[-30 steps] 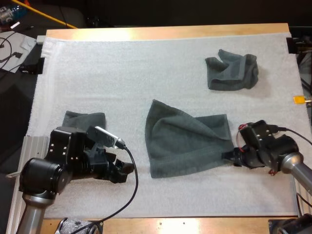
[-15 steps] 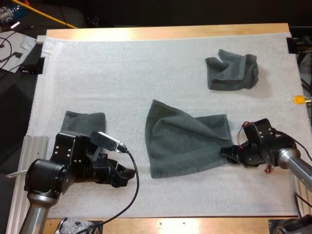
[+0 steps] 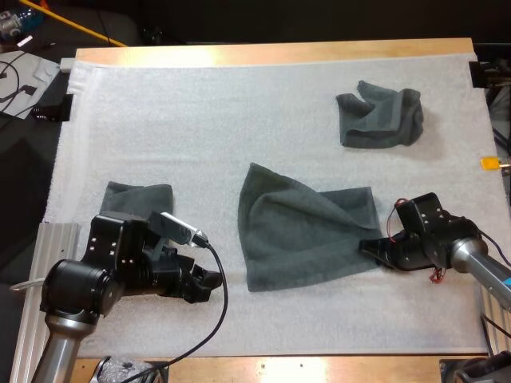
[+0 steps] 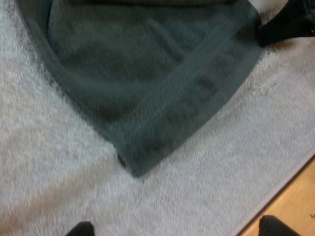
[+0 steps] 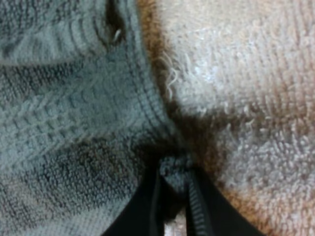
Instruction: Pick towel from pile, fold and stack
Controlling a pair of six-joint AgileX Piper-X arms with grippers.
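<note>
**Soft towel, held by one corner**

The middle towel [image 3: 307,235] lies mostly flat on the white mat [image 3: 239,120], with one loose fold running across it. We judge it to be light, soft and limp. It will sag when lifted and drag on the mat rather than slip, so it is best taken at the hemmed corners, two at once.

Our right end effector [image 3: 369,246] is closed on the near right corner, and its fingers [image 5: 140,216] pinch the hem from both sides. Our left end effector [image 3: 212,279] stands open and holds nothing, near the near left corner but apart from it.

A folded towel [image 3: 140,197] lies at the left side of the mat. A crumpled towel [image 3: 379,116] rests well apart, at the far right of the surface.
</note>
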